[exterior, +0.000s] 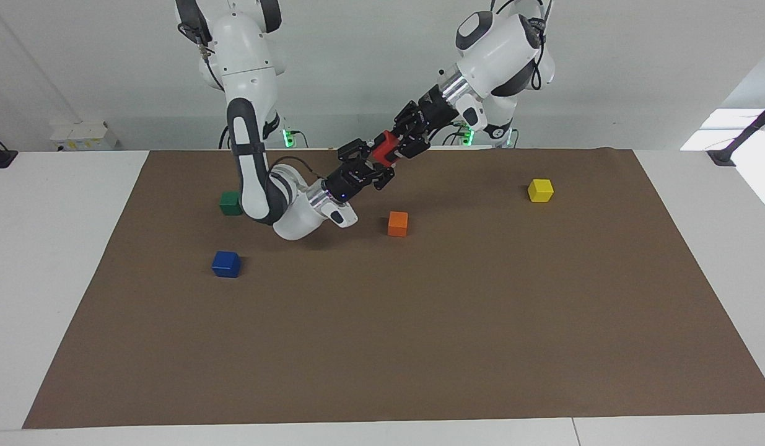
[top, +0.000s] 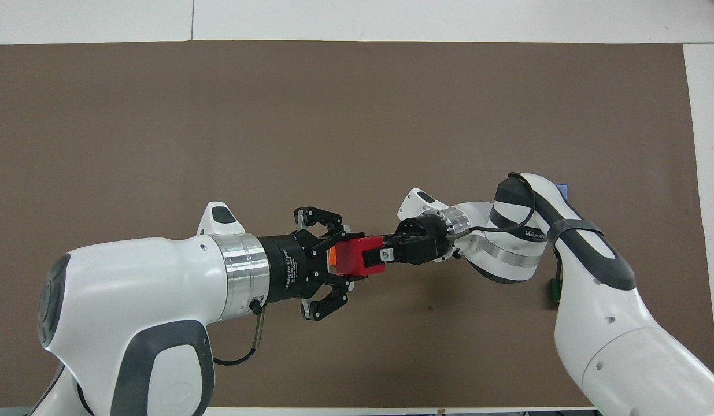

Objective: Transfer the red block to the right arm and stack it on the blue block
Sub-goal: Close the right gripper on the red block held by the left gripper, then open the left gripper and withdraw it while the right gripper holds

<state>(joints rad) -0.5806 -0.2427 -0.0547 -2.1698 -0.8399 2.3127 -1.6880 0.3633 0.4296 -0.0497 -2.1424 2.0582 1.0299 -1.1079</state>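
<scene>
The red block (exterior: 387, 148) (top: 357, 257) is up in the air between the two grippers, over the mat near the orange block. My left gripper (exterior: 402, 141) (top: 346, 257) is shut on it, one finger on each side. My right gripper (exterior: 376, 162) (top: 375, 254) meets the block's other end and overlaps it in the overhead view. The blue block (exterior: 226, 264) sits on the mat toward the right arm's end. In the overhead view only a corner of it (top: 562, 188) shows beside the right arm.
An orange block (exterior: 397, 223) lies under the handover spot. A dark green block (exterior: 231, 203) sits by the right arm's elbow, nearer to the robots than the blue block. A yellow block (exterior: 540, 190) lies toward the left arm's end. A brown mat (exterior: 419, 347) covers the table.
</scene>
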